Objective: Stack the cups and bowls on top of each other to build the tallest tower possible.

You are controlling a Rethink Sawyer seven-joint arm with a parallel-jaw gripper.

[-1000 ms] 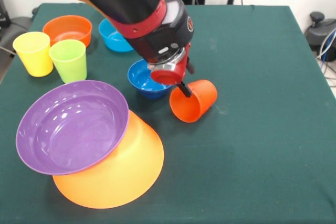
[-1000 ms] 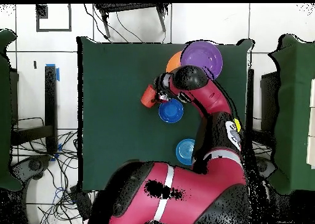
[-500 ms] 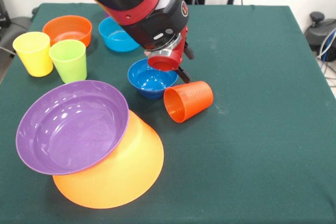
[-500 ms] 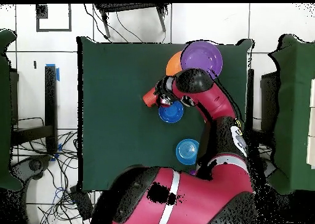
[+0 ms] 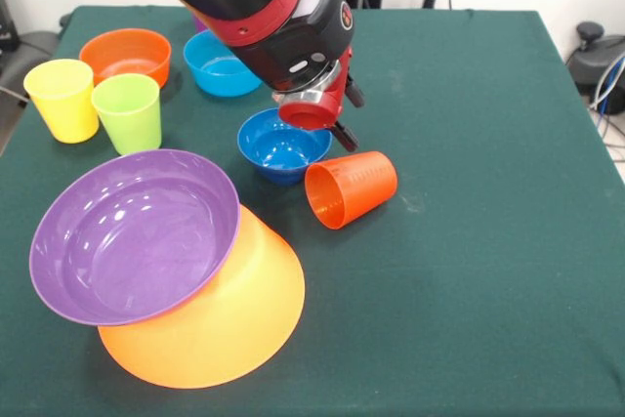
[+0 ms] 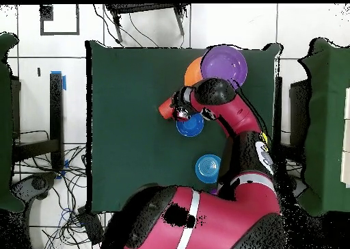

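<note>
Beside dark blue bowl (image 5: pixel 283 146), toppled orange-red cup (image 5: pixel 352 187)

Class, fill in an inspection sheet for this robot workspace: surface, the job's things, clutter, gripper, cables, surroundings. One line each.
Surface: green table, cloth-covered.
Job's things: purple bowl sits tilted on the upturned yellow-orange bowl; orange-red cup lies on its side beside the dark blue bowl; yellow cup and lime green cup stand upright; small orange bowl and light blue bowl stand behind them.
Clutter: nothing seen.
Gripper: gripper hangs just above the fallen cup; it is open.
Cables: loose cables on the floor beside the table.
Surroundings: tiled floor.
</note>
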